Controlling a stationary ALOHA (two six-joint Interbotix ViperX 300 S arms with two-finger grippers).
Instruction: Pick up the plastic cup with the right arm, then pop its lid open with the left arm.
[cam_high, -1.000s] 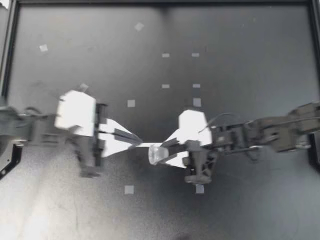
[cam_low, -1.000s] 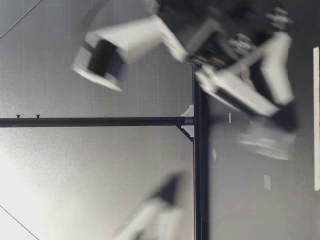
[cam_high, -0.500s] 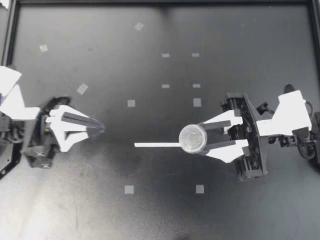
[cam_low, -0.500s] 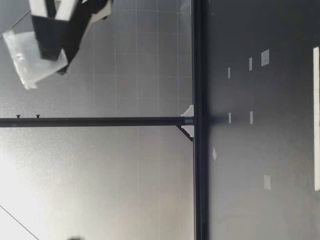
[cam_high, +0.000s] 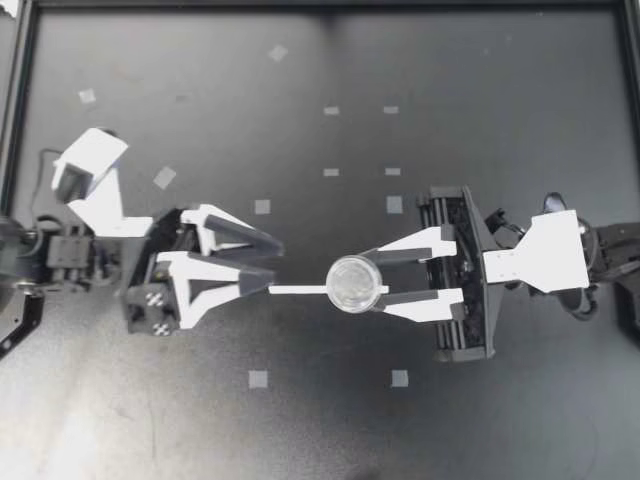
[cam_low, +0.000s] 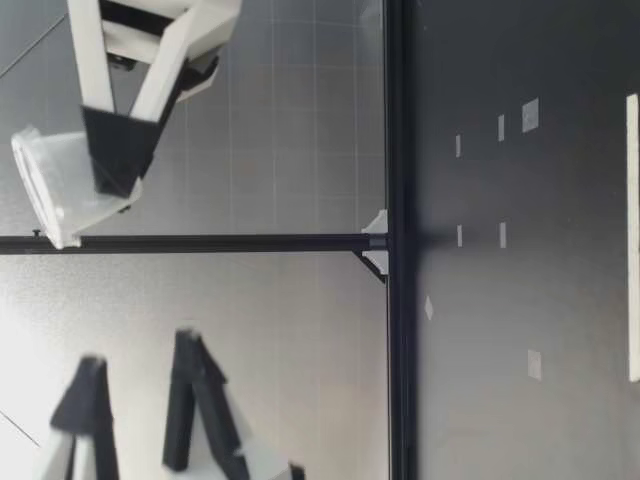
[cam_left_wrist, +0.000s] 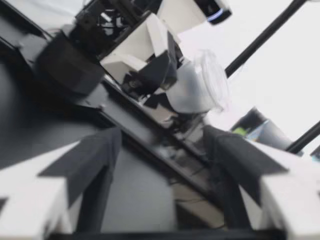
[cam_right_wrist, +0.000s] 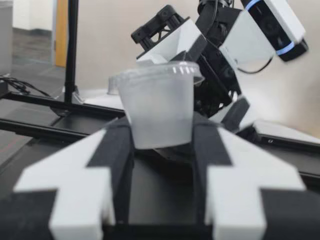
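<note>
— Plastic, is it, that small clear lidded cup (cam_high: 354, 284) in our right claw (cam_high: 372, 280)?
— Clear plastic, yes, with its lid on. Our right claw is clamped on it, one finger against each side, and the cup sits lid uppermost between them.
— Where is it over the black desk (cam_high: 480, 100)?
— Near the middle, and raised. From table height we see the cup (cam_low: 55, 185) well above the desk, in the air, with the right claw (cam_low: 110, 165) pinching it.
— And our left claw (cam_high: 276, 264)?
— Spread wide, with nothing in it. Its tips point toward the cup, near it but apart. Through its own camera the two dark fingers (cam_left_wrist: 95, 165) stand far from each other, and the cup (cam_left_wrist: 197, 85) shows ahead of them, beyond the gap, gripped by the other claw.
— What lies on the desk below?
— We see a thin white strip (cam_high: 298, 290) lying flat, running from beneath our left claw's tips toward the cup. Scattered about the desk are small white tape squares (cam_high: 262, 207).
— And from the right wrist?
— The cup (cam_right_wrist: 157, 102) fills the gap between the fingertips, our left claw facing it beyond.
</note>
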